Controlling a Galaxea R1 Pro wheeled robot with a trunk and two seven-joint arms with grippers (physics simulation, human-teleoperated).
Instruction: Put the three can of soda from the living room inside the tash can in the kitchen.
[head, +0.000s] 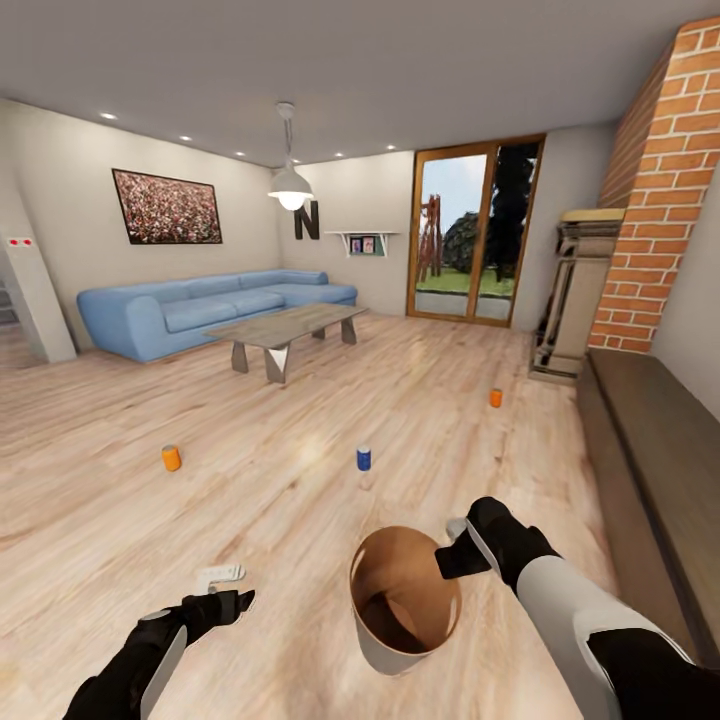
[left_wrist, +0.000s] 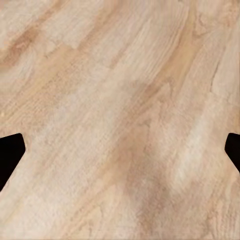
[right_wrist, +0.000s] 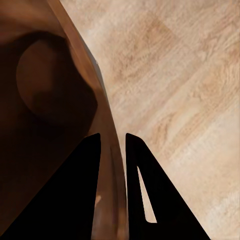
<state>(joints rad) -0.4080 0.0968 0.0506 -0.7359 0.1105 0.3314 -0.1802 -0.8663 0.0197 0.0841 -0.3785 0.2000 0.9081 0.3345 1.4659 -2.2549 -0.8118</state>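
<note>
Three soda cans stand apart on the wood floor in the head view: an orange can (head: 171, 458) at the left, a dark blue can (head: 364, 459) in the middle and a second orange can (head: 495, 398) farther off to the right. The trash can (head: 392, 572), grey outside and wood-brown inside, hangs tilted in front of me with nothing in it. My right gripper (head: 452, 545) is shut on its rim; the right wrist view has the fingers (right_wrist: 113, 145) pinching the bin's wall (right_wrist: 45, 100). My left gripper (head: 225, 585) is open over bare floor, its fingertips (left_wrist: 10, 155) wide apart.
A blue sofa (head: 200, 310) and a coffee table (head: 285, 330) stand at the back left. A long dark low cabinet (head: 650, 450) runs along the right wall below a brick fireplace (head: 660, 200). Wood-framed glass doors (head: 475, 230) are at the far end.
</note>
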